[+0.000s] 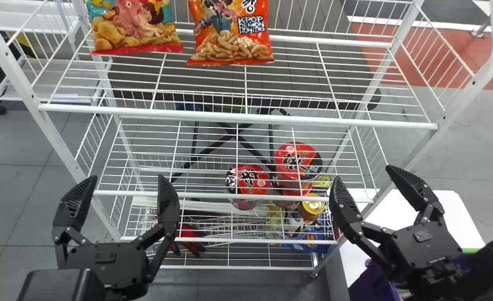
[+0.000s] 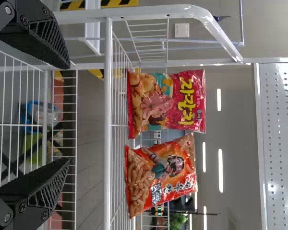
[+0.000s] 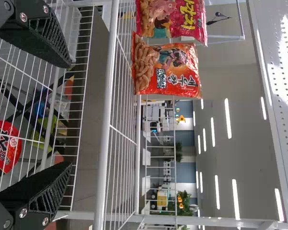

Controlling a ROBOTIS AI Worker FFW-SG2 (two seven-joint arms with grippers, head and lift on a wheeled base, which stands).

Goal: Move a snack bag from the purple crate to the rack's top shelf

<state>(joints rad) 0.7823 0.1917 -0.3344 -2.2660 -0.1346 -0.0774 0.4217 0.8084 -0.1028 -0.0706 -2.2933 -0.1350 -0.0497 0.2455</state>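
Two upright snack bags [image 1: 231, 31], one crate [image 1: 371, 284]

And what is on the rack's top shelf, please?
A red-and-teal snack bag and an orange snack bag stand there side by side. They hide whatever is directly behind them.

Both grippers are just hanging there wide open, left one [image 1: 126, 190] and right one [image 1: 359, 179], fingers apart, pointing forward, about level.

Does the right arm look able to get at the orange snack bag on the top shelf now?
Probably yes. The right gripper is open and empty, and nothing stands before the orange bag, but it may need to rise over the shelf's front rail.
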